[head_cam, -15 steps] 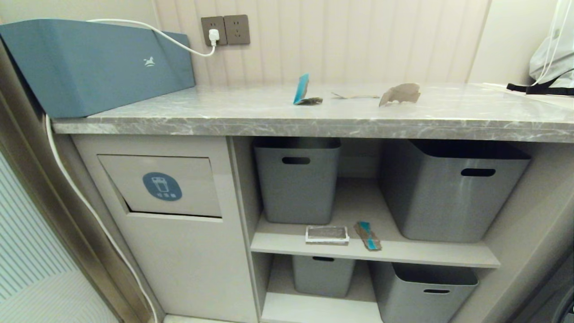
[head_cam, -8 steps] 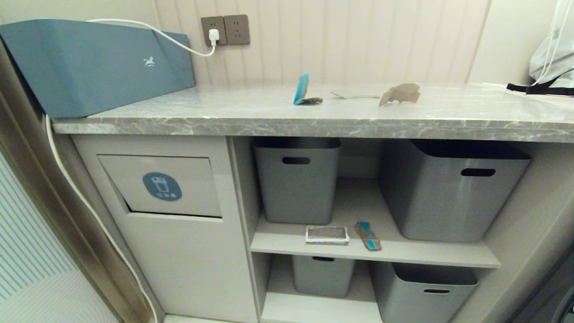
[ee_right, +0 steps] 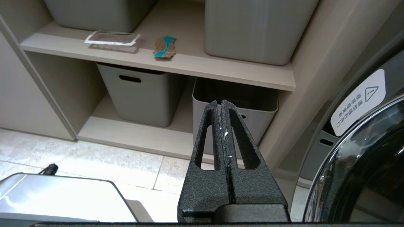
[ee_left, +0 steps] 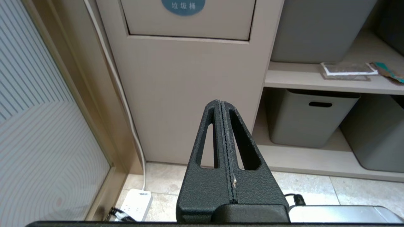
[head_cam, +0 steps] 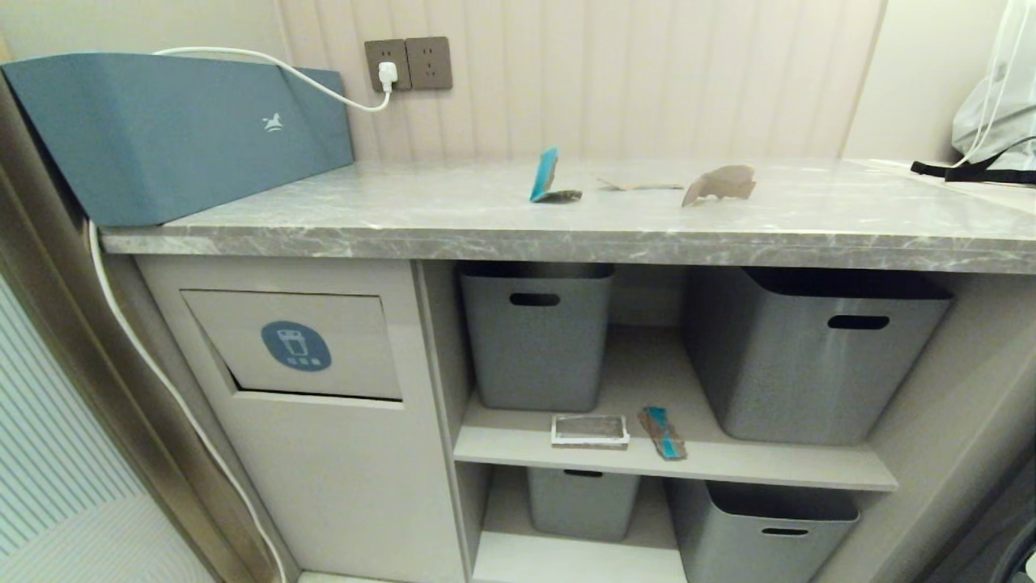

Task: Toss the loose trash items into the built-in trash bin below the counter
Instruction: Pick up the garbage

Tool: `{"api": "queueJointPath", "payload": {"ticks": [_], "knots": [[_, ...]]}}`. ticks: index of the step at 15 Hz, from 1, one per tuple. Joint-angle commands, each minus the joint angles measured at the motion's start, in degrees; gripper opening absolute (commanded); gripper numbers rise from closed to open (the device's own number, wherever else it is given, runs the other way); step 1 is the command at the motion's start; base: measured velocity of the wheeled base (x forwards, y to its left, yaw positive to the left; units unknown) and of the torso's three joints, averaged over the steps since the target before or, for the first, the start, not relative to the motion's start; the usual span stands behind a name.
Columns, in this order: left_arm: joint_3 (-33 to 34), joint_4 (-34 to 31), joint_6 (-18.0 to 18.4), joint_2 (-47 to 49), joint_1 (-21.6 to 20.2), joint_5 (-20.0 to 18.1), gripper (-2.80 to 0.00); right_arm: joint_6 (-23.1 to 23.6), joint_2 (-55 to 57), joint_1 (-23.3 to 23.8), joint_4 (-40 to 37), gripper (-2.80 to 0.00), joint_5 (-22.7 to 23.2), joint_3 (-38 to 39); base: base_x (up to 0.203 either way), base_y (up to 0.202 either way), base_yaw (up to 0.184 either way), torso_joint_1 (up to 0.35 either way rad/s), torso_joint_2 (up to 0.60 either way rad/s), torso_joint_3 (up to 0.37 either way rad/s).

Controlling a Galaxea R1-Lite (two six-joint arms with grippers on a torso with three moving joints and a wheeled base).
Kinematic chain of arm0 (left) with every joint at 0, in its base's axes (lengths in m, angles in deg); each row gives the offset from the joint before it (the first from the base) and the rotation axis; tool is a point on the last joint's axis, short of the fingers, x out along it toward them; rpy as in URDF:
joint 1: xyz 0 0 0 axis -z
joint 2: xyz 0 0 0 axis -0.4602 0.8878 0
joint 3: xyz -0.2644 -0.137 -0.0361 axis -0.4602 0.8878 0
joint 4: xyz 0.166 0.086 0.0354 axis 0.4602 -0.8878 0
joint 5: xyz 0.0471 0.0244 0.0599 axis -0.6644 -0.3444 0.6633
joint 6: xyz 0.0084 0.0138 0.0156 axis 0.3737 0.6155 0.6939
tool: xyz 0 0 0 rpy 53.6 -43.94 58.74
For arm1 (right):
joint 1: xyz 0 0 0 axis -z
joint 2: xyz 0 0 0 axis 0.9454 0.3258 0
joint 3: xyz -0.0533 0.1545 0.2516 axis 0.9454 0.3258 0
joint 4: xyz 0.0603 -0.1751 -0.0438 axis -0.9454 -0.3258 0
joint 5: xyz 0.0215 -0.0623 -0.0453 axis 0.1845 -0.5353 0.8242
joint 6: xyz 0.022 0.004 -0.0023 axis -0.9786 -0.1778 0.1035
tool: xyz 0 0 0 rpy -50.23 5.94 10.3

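Trash scraps (head_cam: 555,180): unmoved at upper centre of counter (head_cam: 405,219); only the view shifted. Nothing binned yet. Left end effector (ee_left: 221,105), right end effector (ee_right: 221,105) clenched, empty.

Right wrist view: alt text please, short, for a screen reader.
The right gripper, shut and empty, points toward open cabinet shelves. On the upper shelf lie a white-rimmed silvery packet and a brown-and-teal cardboard scrap, between grey tubs.

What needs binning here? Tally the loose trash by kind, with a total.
Cardboard scraps on the counter: 3
Cardboard scrap on the shelf: 1
Silvery packet on the shelf: 1
Total: 5
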Motion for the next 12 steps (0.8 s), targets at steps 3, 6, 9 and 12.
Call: {"api": "queueJointPath", "payload": {"ticks": [3, 6, 9, 12], "knots": [[0.1, -0.1, 0.0, 0.0, 0.0, 0.0, -2.8, -0.1, 0.1, -0.1, -0.1, -2.8, 0.0, 0.0, 0.0, 0.0, 0.0, 0.122, -0.37, -0.291], [0.1, -0.2, 0.1, 0.0, 0.0, 0.0, -2.8, 0.0, 0.0, 0.0, -0.1, -2.8, 0.0, 0.0, 0.0, 0.0, 0.0, 0.171, -0.51, -0.294], [0.1, -0.2, 0.2, 0.0, 0.0, 0.0, -2.8, -0.1, 0.0, 0.0, -0.1, -2.8, -0.1, 0.0, 0.0, 0.0, 0.0, 0.181, -0.47, -0.285], [0.1, -0.2, 0.2, 0.0, 0.0, 0.0, -2.8, 0.1, 0.1, 0.0, -0.1, -2.8, 0.0, 0.0, 0.0, 0.0, 0.0, 0.196, -0.47, -0.285]]}}
